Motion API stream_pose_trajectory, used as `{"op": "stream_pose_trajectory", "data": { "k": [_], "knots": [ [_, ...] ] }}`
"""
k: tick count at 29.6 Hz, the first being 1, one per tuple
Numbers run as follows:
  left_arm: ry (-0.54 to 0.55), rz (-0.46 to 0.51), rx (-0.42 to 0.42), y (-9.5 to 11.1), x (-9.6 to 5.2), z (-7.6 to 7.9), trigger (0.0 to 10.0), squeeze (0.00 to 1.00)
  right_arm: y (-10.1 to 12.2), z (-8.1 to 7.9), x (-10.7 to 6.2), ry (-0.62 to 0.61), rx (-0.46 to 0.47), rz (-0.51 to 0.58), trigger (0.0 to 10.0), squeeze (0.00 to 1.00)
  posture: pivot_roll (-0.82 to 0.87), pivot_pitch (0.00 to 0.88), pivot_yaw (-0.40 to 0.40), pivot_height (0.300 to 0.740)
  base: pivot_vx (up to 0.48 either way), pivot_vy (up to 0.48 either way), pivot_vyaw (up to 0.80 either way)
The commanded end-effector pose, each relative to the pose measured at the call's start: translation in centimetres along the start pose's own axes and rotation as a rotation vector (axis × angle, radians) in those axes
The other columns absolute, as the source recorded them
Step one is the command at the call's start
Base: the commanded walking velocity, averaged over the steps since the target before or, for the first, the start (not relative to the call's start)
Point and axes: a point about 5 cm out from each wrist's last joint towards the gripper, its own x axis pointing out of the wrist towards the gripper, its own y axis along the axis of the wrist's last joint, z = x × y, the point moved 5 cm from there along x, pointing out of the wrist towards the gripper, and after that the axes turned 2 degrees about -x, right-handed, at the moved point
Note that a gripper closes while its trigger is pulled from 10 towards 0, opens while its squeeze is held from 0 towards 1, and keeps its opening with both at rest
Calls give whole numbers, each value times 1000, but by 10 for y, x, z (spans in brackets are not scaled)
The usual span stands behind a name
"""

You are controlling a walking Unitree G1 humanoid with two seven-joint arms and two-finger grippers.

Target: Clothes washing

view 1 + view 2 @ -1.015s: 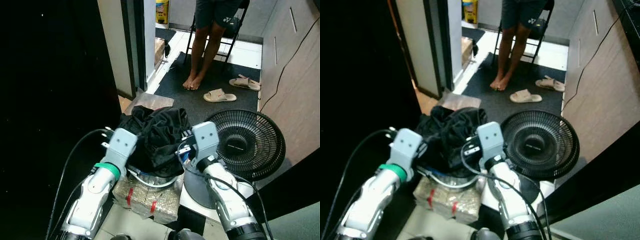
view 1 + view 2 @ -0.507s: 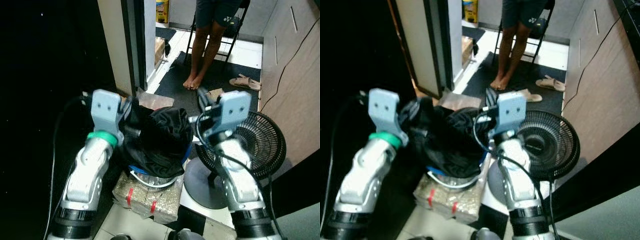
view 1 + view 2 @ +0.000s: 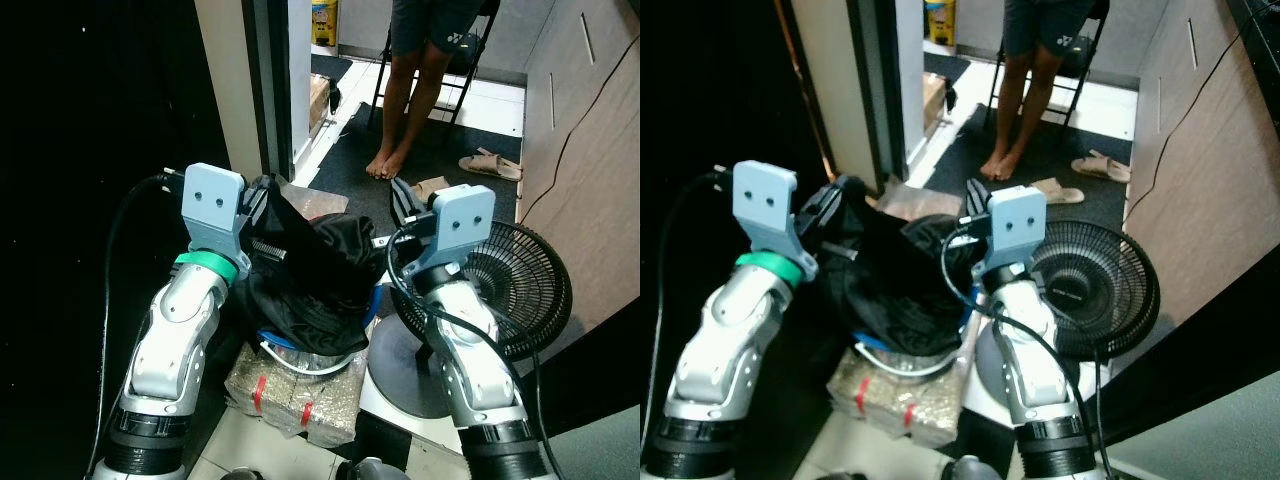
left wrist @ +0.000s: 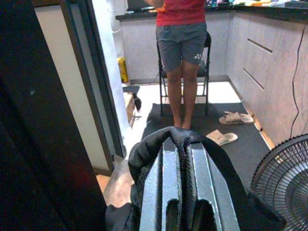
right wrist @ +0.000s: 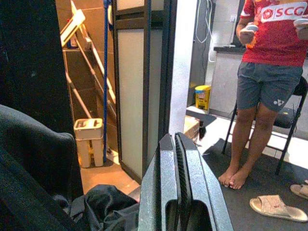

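A heap of black clothes (image 3: 320, 275) lies in a blue-rimmed basin (image 3: 371, 303) on a foil-wrapped box (image 3: 290, 395). My left gripper (image 3: 262, 198) is raised over the heap's left side. In the left wrist view its fingers (image 4: 166, 168) are shut, with a fold of the black garment (image 4: 221, 178) draped around them and lifted. My right gripper (image 3: 402, 200) is held up over the right side of the heap. Its fingers (image 5: 166, 159) are pressed shut with nothing between them, above the black cloth (image 5: 103, 204).
A black floor fan (image 3: 505, 285) stands close on the right, behind my right arm. A barefoot person (image 3: 410, 80) stands ahead on a dark mat before a folding chair, with sandals (image 3: 488, 165) nearby. A door frame (image 3: 262, 90) and dark wall are on the left, cabinets on the right.
Both arms have risen from low beside the heap. The left gripper has pulled part of the black garment up with it. In the last half second, the right gripper has moved a little.
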Motion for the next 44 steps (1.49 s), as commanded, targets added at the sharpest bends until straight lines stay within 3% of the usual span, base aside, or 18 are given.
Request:
{"op": "stream_pose_trajectory", "data": {
  "k": [1,44],
  "knots": [
    [0,-9,5,-1,-3,1,10000,0,-8,2,-3,-14,18,-34,10000,0,-43,0,51,740,0,0,0],
    [-1,-51,30,-9,-5,1,10000,0,-11,0,-3,-3,21,-46,10000,0,-40,0,54,740,0,0,0]
  ]
}}
